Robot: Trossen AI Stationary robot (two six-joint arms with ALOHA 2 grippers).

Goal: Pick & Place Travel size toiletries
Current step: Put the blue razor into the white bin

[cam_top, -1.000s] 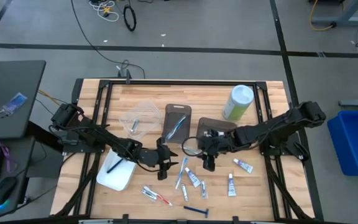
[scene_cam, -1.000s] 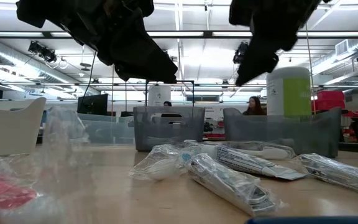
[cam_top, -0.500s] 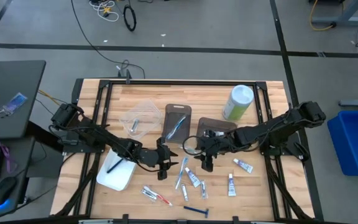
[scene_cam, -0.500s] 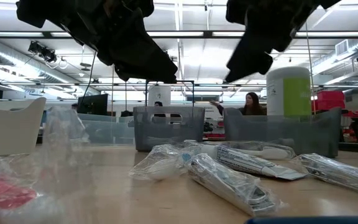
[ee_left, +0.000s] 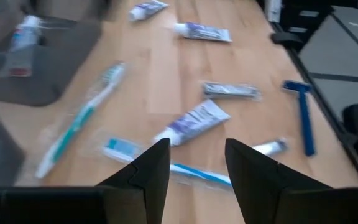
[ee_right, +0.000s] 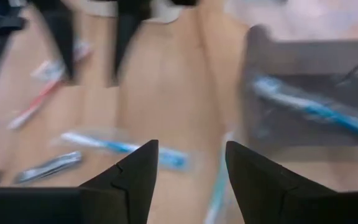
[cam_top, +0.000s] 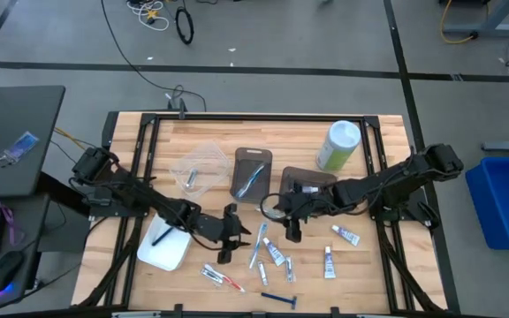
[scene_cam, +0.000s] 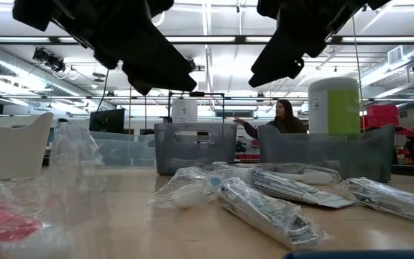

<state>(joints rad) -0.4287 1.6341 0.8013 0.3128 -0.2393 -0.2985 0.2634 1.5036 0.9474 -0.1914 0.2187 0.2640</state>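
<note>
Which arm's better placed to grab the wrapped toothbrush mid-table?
Probably left. Its open hand hangs just beside the wrapped toothbrush, which lies right in front of its fingers in its wrist view. The right hand, also open, sits slightly farther, nearer the tubes.

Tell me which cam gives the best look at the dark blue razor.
Left wrist view: the dark blue razor lies whole and unblocked on the wood beyond the open left gripper. The high view shows it small near the table's front edge. I can't pick it out in the low or right wrist views.
</note>
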